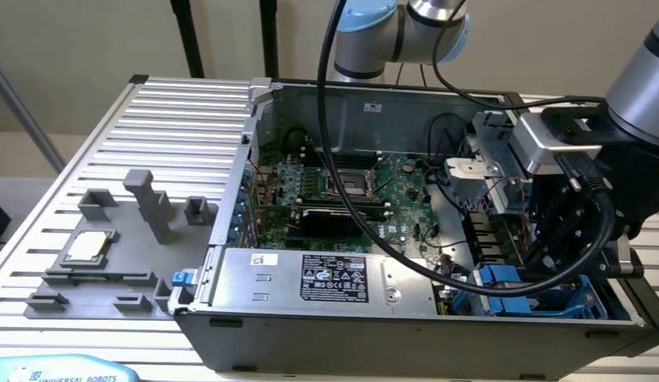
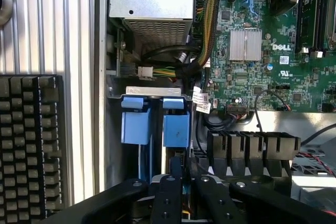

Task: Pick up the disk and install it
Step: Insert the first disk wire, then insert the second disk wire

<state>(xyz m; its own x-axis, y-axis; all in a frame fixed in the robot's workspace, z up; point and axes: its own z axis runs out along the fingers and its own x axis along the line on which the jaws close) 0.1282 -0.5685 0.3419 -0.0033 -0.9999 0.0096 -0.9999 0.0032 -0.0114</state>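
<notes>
The disk [image 2: 176, 128] stands on edge in the drive bay at the case's front corner, and its blue carrier end faces the wrist camera. My gripper [image 2: 184, 192] is directly above it, its black fingers [image 2: 167, 198] drawn close together on the carrier's thin edge. In the exterior view the arm's black wrist [image 1: 568, 223] reaches down into the case at the right, over the blue carrier [image 1: 510, 280]. The gripper body hides the drive's label.
A second blue carrier [image 2: 135, 124] sits in the slot beside the disk. The silver power supply [image 1: 308, 278] fills the case's front, behind it the green motherboard [image 1: 351, 191]. Cables [image 2: 205, 35] run near the bay. A grey fixture [image 1: 128, 263] with a small chip [image 1: 85, 247] lies outside, at the exterior view's left.
</notes>
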